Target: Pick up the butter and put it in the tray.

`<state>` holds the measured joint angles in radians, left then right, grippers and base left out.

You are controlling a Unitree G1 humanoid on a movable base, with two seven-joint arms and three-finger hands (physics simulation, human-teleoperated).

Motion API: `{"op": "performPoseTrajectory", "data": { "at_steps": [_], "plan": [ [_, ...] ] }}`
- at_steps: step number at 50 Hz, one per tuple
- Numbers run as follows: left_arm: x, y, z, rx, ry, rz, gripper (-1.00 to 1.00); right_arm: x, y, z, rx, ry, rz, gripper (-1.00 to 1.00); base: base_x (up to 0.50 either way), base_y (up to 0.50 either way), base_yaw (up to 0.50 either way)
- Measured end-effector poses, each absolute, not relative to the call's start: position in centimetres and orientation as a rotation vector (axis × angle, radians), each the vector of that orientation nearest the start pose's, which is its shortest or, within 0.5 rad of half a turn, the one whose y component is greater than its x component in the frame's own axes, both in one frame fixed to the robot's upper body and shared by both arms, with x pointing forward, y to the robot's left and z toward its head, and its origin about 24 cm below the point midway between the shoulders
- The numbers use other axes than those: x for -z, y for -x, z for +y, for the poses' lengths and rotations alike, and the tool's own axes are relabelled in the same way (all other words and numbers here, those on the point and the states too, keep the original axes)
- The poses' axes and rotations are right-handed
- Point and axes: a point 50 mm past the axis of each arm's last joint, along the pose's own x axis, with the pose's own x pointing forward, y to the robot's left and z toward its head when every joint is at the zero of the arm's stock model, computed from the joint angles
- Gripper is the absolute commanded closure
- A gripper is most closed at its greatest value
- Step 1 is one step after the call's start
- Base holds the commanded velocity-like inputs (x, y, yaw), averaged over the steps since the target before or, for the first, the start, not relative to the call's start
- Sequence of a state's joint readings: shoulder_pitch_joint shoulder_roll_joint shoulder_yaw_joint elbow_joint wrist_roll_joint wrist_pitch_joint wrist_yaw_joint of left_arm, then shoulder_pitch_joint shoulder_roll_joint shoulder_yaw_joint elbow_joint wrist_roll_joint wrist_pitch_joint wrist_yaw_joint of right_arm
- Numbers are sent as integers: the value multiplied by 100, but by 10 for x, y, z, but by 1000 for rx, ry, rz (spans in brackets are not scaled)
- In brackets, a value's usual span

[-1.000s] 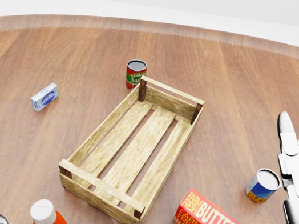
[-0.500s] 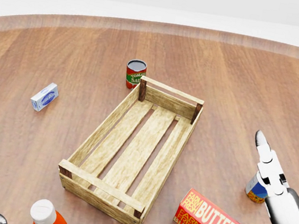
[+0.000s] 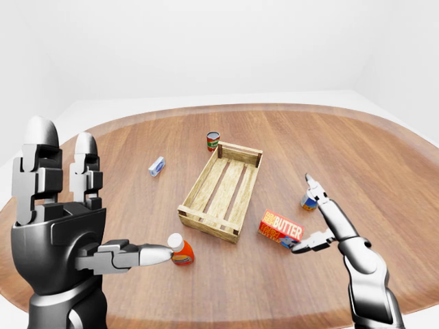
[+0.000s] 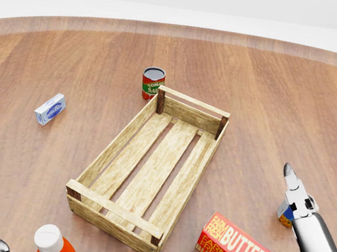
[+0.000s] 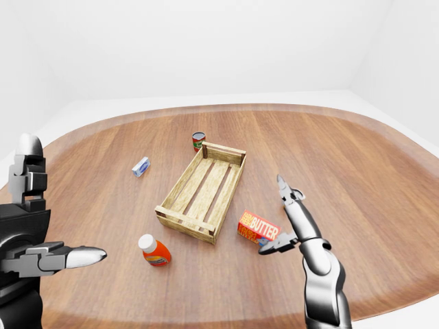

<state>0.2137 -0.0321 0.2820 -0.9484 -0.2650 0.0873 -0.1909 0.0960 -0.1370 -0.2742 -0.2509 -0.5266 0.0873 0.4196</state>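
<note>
The butter (image 4: 235,247) is a red and orange box lying flat on the wooden table, just right of the tray's near corner. The tray (image 4: 192,108) is an empty slatted wooden crate in the middle of the head view. My right hand (image 4: 264,226) is open beside the butter's right end. Its long fingers (image 4: 294,190) point up the picture and its thumb tip rests by the box's lower right corner. My left hand (image 3: 103,195) is raised at the left of the left-eye view, open, fingers upright, holding nothing.
A red tomato can (image 4: 152,83) stands just above the tray's far end. A small blue and white box (image 4: 50,109) lies to the left. An orange bottle with a white cap (image 4: 56,246) stands at the bottom left. A blue can (image 4: 283,215) is partly hidden behind my right hand.
My right hand has dropped and shifted left toward the butter, now covering most of the blue can. The butter, the tray and the camera have not moved.
</note>
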Motion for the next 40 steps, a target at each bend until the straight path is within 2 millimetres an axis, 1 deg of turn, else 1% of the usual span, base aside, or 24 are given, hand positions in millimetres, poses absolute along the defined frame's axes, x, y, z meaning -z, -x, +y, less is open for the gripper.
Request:
{"op": "performPoseTrajectory", "data": {
  "at_steps": [8,18,27,40],
  "plan": [
    [-197,-154,192,-24,36,-681,-100,-58,-234,-228,-91,701,184,-100,0,0,0],
    [-197,-155,192,-25,36,-679,-100,-47,-246,-226,-134,732,231,-100,0,0,0],
    [-197,-156,192,-26,37,-676,-100,-33,-256,-228,-148,712,287,-100,0,0,0],
    [-196,-156,191,-25,36,-672,-100,-8,-268,-235,-146,677,395,-100,0,0,0]
  ]
}}
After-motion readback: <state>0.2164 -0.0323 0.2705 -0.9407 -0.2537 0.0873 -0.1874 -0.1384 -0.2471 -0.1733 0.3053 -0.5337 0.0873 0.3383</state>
